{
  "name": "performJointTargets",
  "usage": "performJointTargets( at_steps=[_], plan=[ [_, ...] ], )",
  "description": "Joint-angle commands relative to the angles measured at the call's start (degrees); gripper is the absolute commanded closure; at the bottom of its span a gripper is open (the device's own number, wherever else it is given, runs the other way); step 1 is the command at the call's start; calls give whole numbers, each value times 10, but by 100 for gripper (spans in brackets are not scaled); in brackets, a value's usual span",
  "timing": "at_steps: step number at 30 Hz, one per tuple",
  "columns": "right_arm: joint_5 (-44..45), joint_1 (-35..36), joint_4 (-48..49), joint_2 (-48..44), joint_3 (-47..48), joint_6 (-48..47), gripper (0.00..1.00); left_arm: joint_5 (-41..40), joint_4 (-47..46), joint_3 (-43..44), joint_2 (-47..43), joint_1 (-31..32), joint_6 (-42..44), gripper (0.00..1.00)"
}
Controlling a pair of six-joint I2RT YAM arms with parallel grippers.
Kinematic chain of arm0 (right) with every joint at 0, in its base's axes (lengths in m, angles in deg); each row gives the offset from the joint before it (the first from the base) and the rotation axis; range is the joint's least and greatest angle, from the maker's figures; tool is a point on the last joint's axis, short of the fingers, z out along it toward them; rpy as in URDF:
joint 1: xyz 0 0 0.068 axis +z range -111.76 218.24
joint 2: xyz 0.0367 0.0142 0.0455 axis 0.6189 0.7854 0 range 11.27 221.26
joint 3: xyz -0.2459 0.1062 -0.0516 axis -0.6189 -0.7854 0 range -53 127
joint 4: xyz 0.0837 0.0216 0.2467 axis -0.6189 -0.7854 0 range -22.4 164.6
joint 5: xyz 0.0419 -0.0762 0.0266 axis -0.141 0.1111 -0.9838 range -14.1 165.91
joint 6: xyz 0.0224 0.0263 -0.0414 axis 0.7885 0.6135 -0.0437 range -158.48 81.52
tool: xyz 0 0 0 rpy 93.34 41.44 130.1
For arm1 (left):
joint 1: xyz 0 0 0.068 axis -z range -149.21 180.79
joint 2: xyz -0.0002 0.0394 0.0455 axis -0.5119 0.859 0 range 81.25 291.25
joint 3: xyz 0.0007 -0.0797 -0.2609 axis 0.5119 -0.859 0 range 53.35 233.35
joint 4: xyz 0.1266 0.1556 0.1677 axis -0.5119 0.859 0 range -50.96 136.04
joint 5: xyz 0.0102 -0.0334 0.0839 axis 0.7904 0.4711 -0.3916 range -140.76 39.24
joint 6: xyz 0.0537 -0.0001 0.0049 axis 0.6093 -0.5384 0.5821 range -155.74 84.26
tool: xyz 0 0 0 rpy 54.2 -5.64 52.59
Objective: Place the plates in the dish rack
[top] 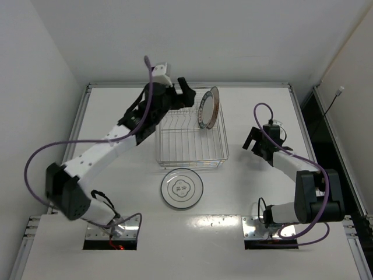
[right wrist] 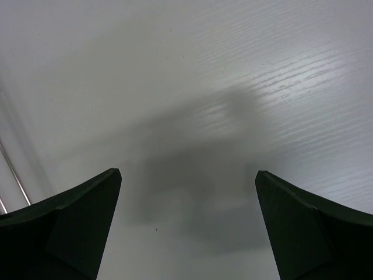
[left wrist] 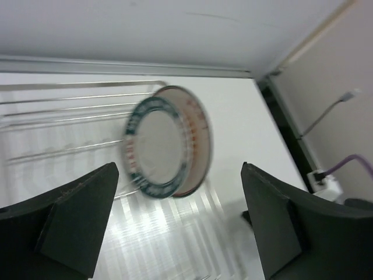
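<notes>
The dish rack [top: 191,140] is a silver wire basket at the table's middle. Two plates stand upright in its far right corner: the teal-rimmed plate [top: 206,111] in front, the orange-patterned plate [top: 216,100] right behind it. Both show in the left wrist view, teal [left wrist: 156,149] and orange [left wrist: 200,131], over blurred rack wires [left wrist: 58,116]. The grey-ringed plate [top: 182,188] lies flat on the table in front of the rack. My left gripper [top: 185,92] is open and empty above the rack's far edge, just left of the standing plates. My right gripper [top: 252,140] is open and empty over bare table right of the rack.
The table has a raised metal rim [top: 186,85] along its far edge and white walls beyond it. A dark gap with a cable [top: 332,105] runs along the right side. The right wrist view shows the white tabletop [right wrist: 192,87], the gripper's shadow and some rack wires at the left edge.
</notes>
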Motion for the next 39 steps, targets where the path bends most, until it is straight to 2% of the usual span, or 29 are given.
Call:
performJointTargets(
  at_steps=[1, 4, 6, 7, 10, 13, 15, 20, 23, 24, 26, 27, 29, 30, 33, 37, 39],
  plan=[
    [-6, -21, -15, -19, 14, 11, 2, -155, 61, -93, -157, 3, 90, 15],
    [-188, -68, -15, -67, -45, 42, 2, -249, 66, -209, -239, 3, 118, 10],
    [-244, -86, -24, -125, -75, 62, 2, -274, 66, -291, -311, -3, 118, 9],
    [-279, -100, -59, -150, -95, 70, 2, -280, 66, -316, -334, -12, 118, 7],
    [-329, -95, -112, -264, -132, 112, 2, -290, 61, -400, -408, -29, 112, 6],
    [-375, -63, -97, -362, -206, 214, 2, -302, 68, -455, -451, -37, 112, 3],
    [-382, -22, -83, -385, -259, 290, 0, -321, 81, -462, -459, -37, 106, 0],
    [-301, 87, -63, -382, -279, 387, 0, -328, 69, -449, -452, -42, 106, 0],
    [-222, 229, -17, -345, -279, 493, 0, -339, 74, -444, -445, -42, 92, 0],
    [-184, 320, 38, -287, -286, 549, 0, -339, 74, -444, -440, -42, 87, 0],
    [-146, 400, 76, -220, -234, 573, 0, -331, 74, -444, -435, -42, 87, 0],
    [-121, 451, 56, -187, -208, 583, 0, -331, 84, -438, -435, -42, 81, 0],
    [-103, 490, 48, -99, -155, 595, 0, -331, 90, -433, -430, -42, 75, 0],
    [-97, 517, 52, -76, -148, 616, 0, -331, 101, -433, -430, -42, 75, 0],
    [-92, 531, 125, -23, -162, 649, 0, -342, 107, -433, -436, -42, 70, 0],
    [-68, 531, 157, -11, -185, 691, 0, -347, 112, -438, -452, -42, 70, 0],
    [-40, 536, 164, -11, -193, 713, 6, -347, 112, -438, -452, -42, 70, 0]
  ],
)
